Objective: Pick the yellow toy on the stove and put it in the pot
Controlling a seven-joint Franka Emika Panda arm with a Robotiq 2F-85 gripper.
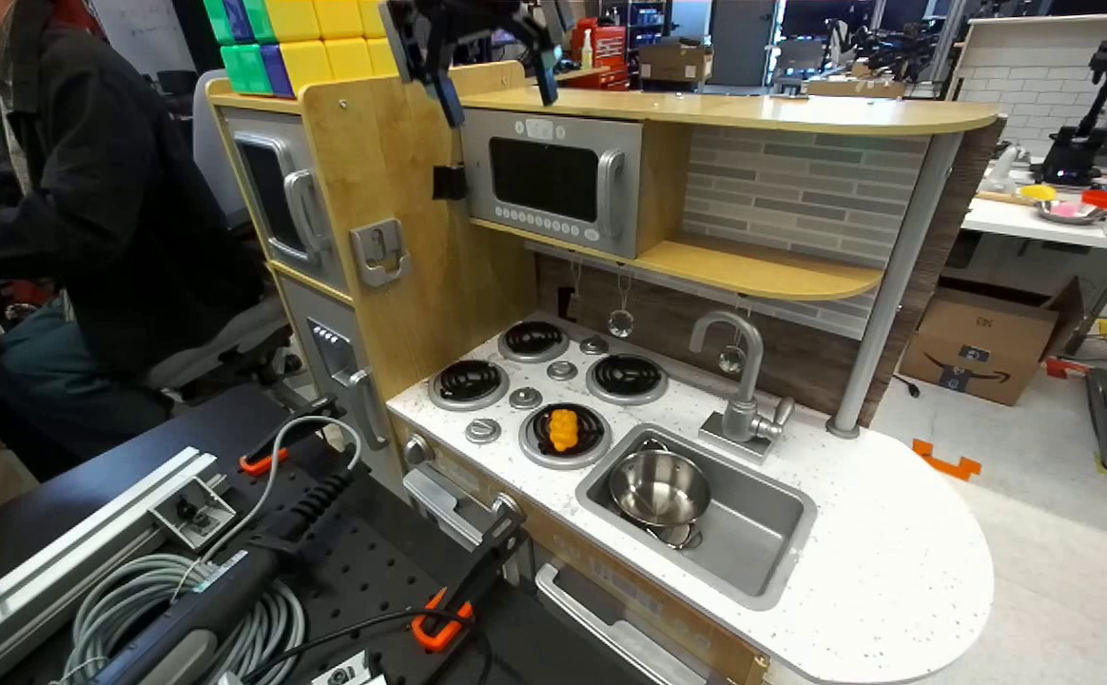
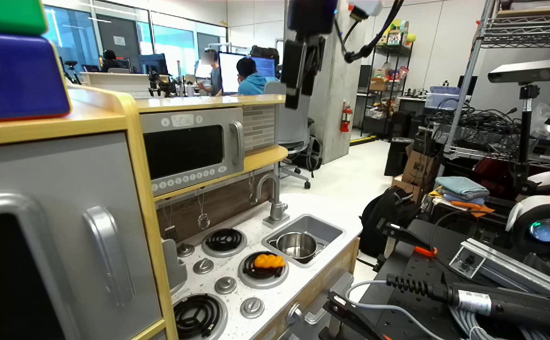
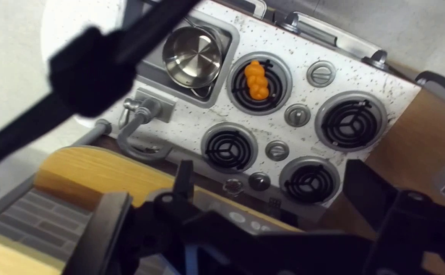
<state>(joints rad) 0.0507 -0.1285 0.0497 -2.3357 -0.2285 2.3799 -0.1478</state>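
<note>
- On the stove (image 3: 299, 139), at the burner (image 3: 274, 89) nearest the sink (image 1: 744, 533): one yellow toy (image 3: 257, 82), lying lengthwise on the black coil, within the silver ring.
- Handling (judged): light, probably moulded plastic; stiff, little give; unlikely to break. Surface perhaps slick; its rounded lobes could slip sideways under a grip set too high or off centre.
- Hold (advised): across the narrow width, at a dip between lobes near the middle; ends best avoided. Coil ridges may limit how low the fingers (image 3: 367, 191) can go.
- Appearance: yellow-orange, one even colour; elongated, a row of rounded lobes, knobbly outline; shorter than the burner is across. Markings: none that can be made out.
- End effector: one gripper (image 1: 502, 107), well above the stove, fingers spread apart, nothing between them. In the wrist view the spread runs roughly crosswise to the toy's length, which should suit the hold advised.
- Destination: pot (image 1: 660, 490), round, shiny silver, sitting mouth upward in the sink; toy not yet inside.
</note>
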